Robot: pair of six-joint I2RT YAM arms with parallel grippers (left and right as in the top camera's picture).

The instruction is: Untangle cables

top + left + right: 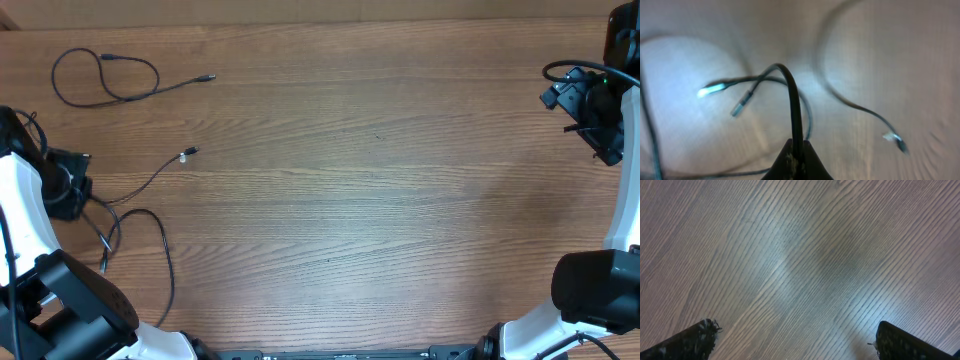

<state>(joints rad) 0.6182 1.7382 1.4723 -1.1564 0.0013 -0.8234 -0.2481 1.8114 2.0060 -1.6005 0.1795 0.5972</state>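
**Cable untangle: 1 free, the rest still to go**

1 cable (105,82) is lying on its own at the far left of the table (380,200), well apart from the others, so I'm counting that one done. The remaining strands (140,215) are crossing each other right by my left gripper (796,155), which is pinching 1 black cord (796,107) tight. My right gripper (795,330) is hanging wide open, far off to the right. I'm guessing we're roughly halfway.
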